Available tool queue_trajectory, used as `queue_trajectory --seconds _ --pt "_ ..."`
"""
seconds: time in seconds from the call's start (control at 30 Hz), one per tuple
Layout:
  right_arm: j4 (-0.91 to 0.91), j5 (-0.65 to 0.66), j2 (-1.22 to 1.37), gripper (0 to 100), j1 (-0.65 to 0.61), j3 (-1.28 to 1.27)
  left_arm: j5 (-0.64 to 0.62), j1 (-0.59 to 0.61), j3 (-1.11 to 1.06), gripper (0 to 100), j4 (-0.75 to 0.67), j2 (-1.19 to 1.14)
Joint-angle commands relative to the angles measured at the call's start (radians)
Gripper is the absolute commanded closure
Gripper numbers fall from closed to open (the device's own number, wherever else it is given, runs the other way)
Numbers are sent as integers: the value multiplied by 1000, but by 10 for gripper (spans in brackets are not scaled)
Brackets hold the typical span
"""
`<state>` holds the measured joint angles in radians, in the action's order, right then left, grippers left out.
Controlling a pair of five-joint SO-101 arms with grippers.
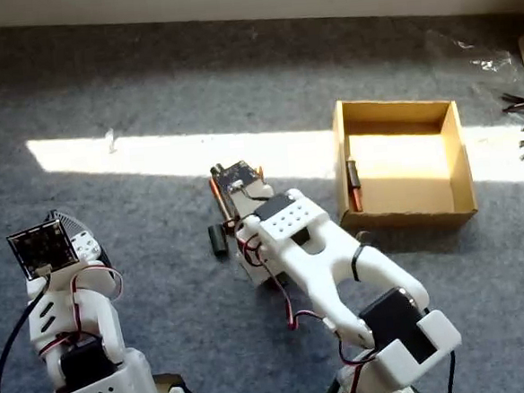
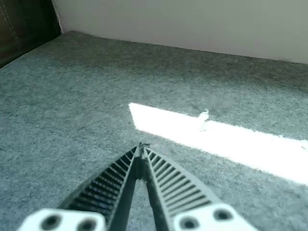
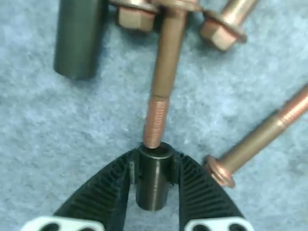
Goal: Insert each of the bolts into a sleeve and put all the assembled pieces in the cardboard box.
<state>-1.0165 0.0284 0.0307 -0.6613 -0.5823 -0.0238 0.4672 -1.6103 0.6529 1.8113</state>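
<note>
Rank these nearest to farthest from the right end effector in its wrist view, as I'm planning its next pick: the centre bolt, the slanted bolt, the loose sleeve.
1. Centre bolt: its tip meets the held sleeve, gripped by the right end effector.
2. Slanted bolt: head beside one finger.
3. Loose sleeve: farthest, level with the centre bolt's head.

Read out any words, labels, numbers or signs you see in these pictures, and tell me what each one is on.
No text can be read anywhere.
The cardboard box has plain walls.
The bolts and the sleeve held in the right gripper show no legible marks. Any stamp on the bolt heads is too blurred to tell.
The grey carpet carries no print.
</note>
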Motion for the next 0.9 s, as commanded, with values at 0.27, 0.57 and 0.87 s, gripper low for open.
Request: queue_trajectory --seconds 0.27,0.57,0.87 --pt "-65 333 -5 929 147 61 -5 1 10 994 2 12" --pt "-84 433 -5 928 156 62 -5 1 10 994 2 12" --pt "-90 445 -7 868 150 62 -3 1 -12 994 -2 12"
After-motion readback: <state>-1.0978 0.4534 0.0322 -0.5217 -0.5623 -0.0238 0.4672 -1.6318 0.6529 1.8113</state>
